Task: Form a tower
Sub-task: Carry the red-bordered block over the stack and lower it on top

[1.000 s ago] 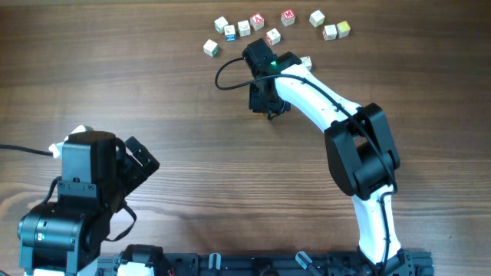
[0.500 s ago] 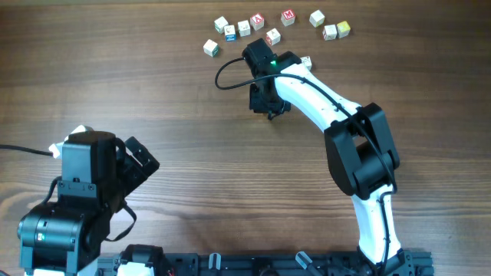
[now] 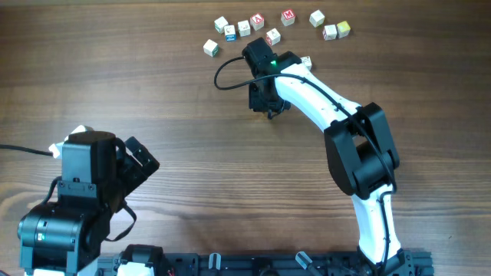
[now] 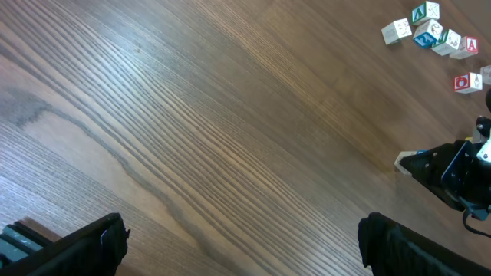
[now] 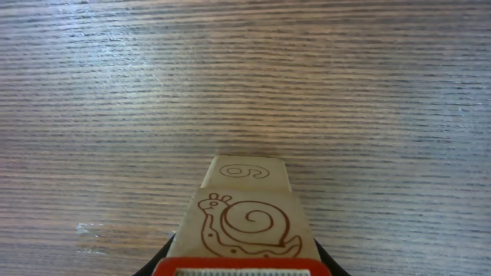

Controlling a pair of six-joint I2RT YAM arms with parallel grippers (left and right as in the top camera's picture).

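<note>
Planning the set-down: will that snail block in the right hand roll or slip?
Probably stiff and light: the snail block looks like small solid wood. Flat faces suggest it sits rather than rolls. Its smooth sides might slide on the wooden table if nudged.

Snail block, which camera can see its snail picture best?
The right wrist view: the snail block sits big at bottom centre, drawing clear. In the overhead view the right gripper holding it covers it. The left wrist view shows only a tiny pale bit at that gripper's tip, far off, no drawing.
</note>
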